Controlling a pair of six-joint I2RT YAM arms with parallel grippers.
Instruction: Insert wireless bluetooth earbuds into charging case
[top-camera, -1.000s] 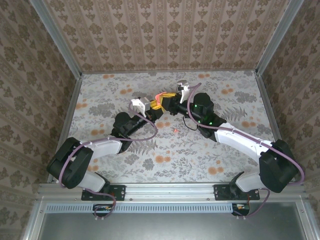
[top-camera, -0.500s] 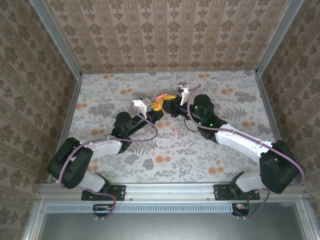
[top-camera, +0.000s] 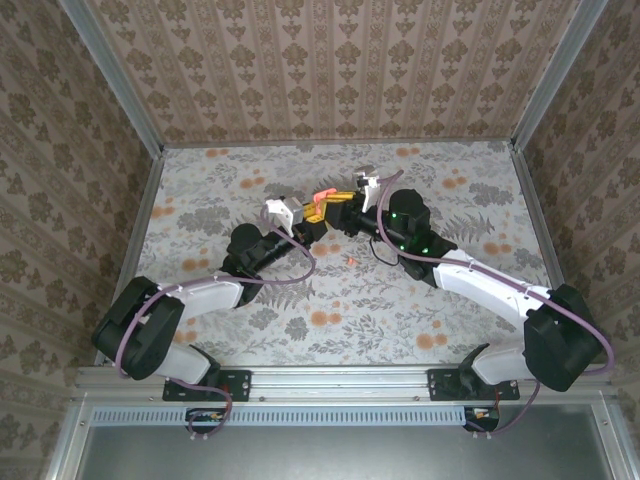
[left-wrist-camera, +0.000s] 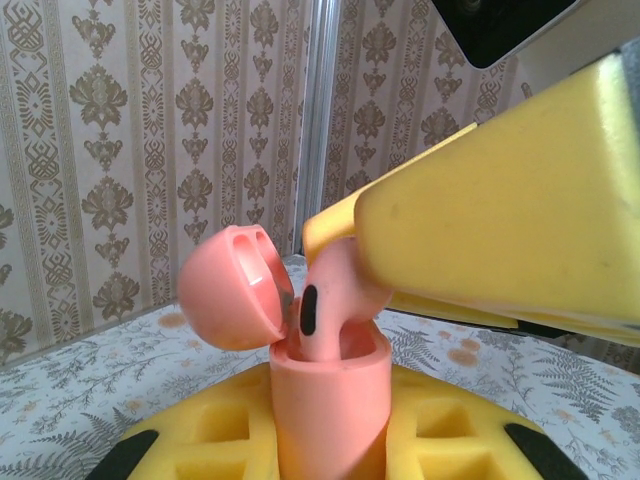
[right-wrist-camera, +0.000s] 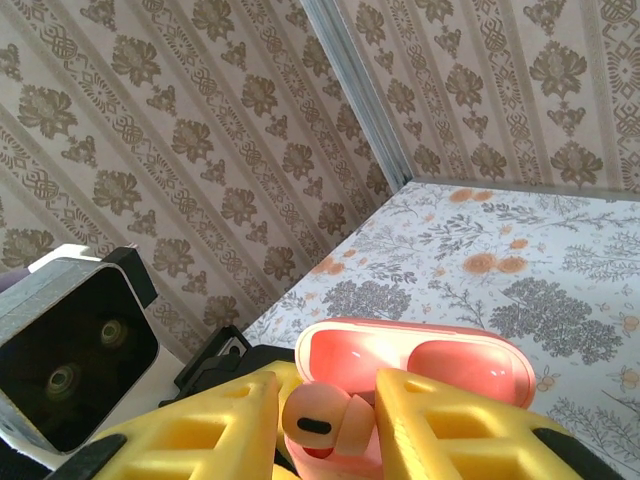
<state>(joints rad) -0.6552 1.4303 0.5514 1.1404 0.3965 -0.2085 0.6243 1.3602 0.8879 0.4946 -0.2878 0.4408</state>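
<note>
Coral-pink case (left-wrist-camera: 330, 395) stood upright above the middle of the floral table (top-camera: 330, 300), where the two arms met, and appeared in the top view as a small coral patch (top-camera: 322, 196). The left gripper (left-wrist-camera: 330, 435) was clenched on the lower part of the case, one yellow pad (left-wrist-camera: 200, 440) on either side; from above, this gripper (top-camera: 308, 222) lay just left of the case. The hinged lid (left-wrist-camera: 235, 288) was tipped back to the left, its hollow inner face exposed; in the right wrist view the lid (right-wrist-camera: 415, 360) rose behind the fingers. One earbud (left-wrist-camera: 335, 295) sat in the mouth of the case, its rounded head above the rim and a dark oval mark facing the left wrist camera. The right gripper (right-wrist-camera: 325, 395) reached in from the right (top-camera: 337, 207), its yellow fingers (right-wrist-camera: 450, 420) flanking the earbud (right-wrist-camera: 315, 415) closely. Whether these jaws pressed on the earbud or had let go could not be told. A second earbud (top-camera: 352, 260) lay on the table, near the arms and apart from the case. Patterned wallpaper lined the enclosure on three sides.
</note>
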